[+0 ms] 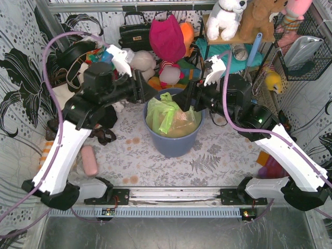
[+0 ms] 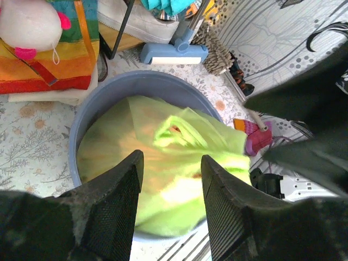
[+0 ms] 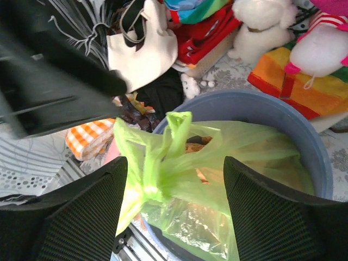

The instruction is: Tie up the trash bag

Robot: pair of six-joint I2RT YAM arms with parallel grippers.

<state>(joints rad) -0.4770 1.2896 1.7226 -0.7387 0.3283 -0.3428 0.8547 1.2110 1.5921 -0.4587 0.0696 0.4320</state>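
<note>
The light-green trash bag [image 1: 168, 116] sits in the round blue-grey bin [image 1: 174, 142] at the table's middle, tan paper showing through. Its top is gathered into a knot-like bunch with loose ends sticking up [image 3: 163, 157]. My left gripper [image 1: 147, 93] hovers at the bin's far-left rim, open and empty; the bag lies blurred below its fingers [image 2: 174, 163]. My right gripper [image 1: 189, 101] hovers at the bin's far-right rim, open and empty, with the bag's bunched top between and below its fingers [image 3: 92, 206].
Soft toys, a black handbag [image 1: 135, 33] and a magenta bag [image 1: 167, 39] crowd the back. A pink object [image 1: 89, 160] lies at the left on the floral cloth. A wire basket [image 1: 306, 46] hangs at the right. A metal rail [image 1: 171, 196] runs along the front edge.
</note>
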